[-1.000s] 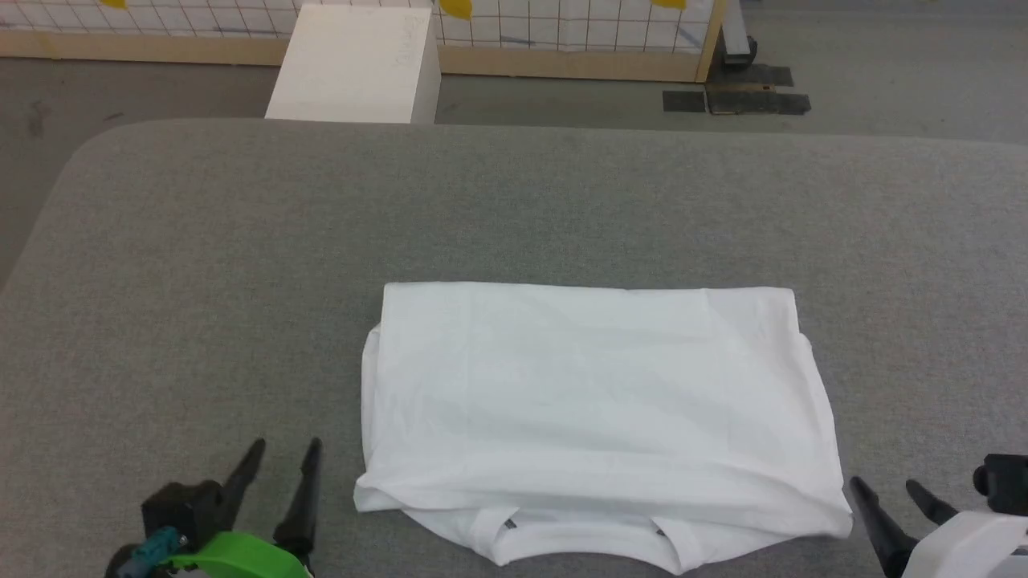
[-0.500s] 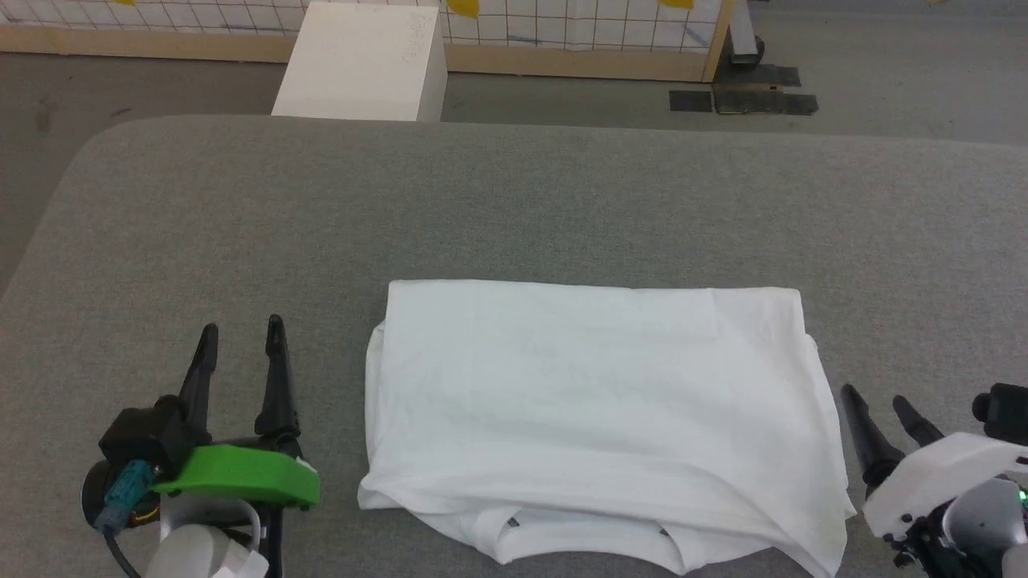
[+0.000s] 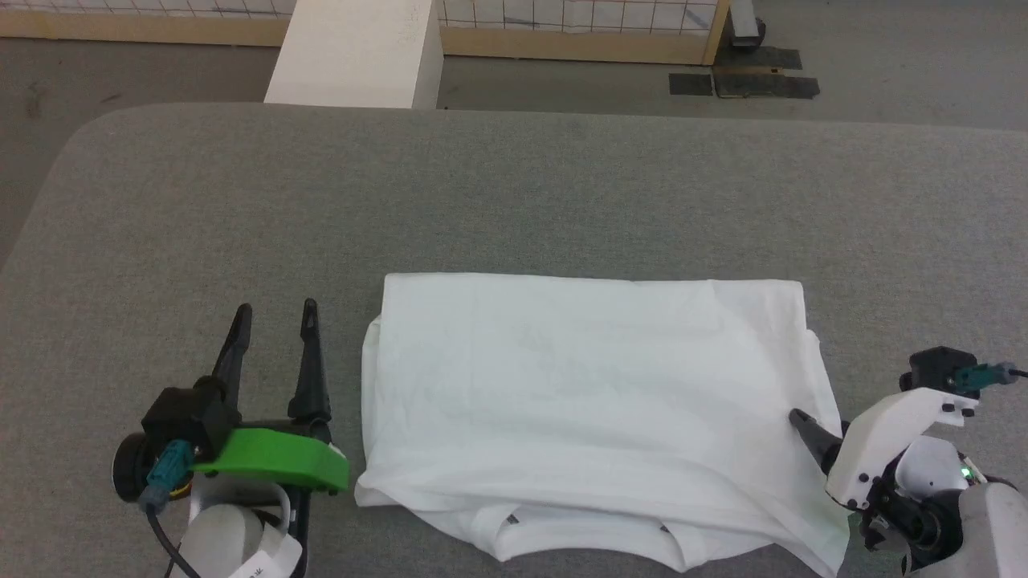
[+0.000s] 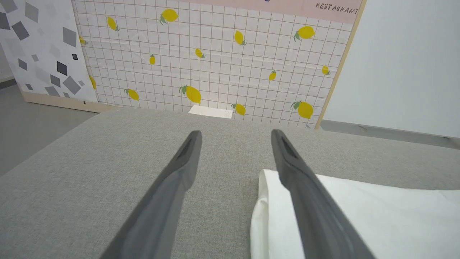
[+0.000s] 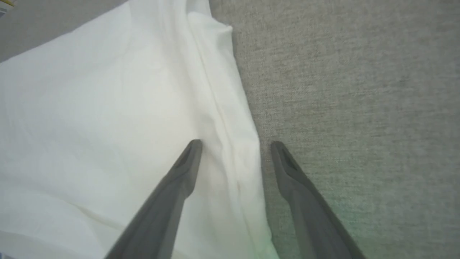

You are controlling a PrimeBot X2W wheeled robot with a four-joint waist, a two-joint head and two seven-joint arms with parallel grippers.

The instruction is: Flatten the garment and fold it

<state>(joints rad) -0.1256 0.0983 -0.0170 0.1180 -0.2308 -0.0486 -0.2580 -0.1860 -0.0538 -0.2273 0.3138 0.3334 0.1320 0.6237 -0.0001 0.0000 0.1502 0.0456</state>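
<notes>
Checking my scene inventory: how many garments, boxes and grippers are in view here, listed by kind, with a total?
Garment: 1
White box: 1
Grippers: 2 (left gripper, right gripper)
Total: 4

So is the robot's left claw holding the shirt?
No, the left gripper is open beside the shirt, its fingers apart over the grey table with nothing between them.

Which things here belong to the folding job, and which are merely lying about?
Job: white T-shirt; left end effector; right end effector; grey table.
Lying about: white box; lemon-patterned panel; dark floor patches.
</notes>
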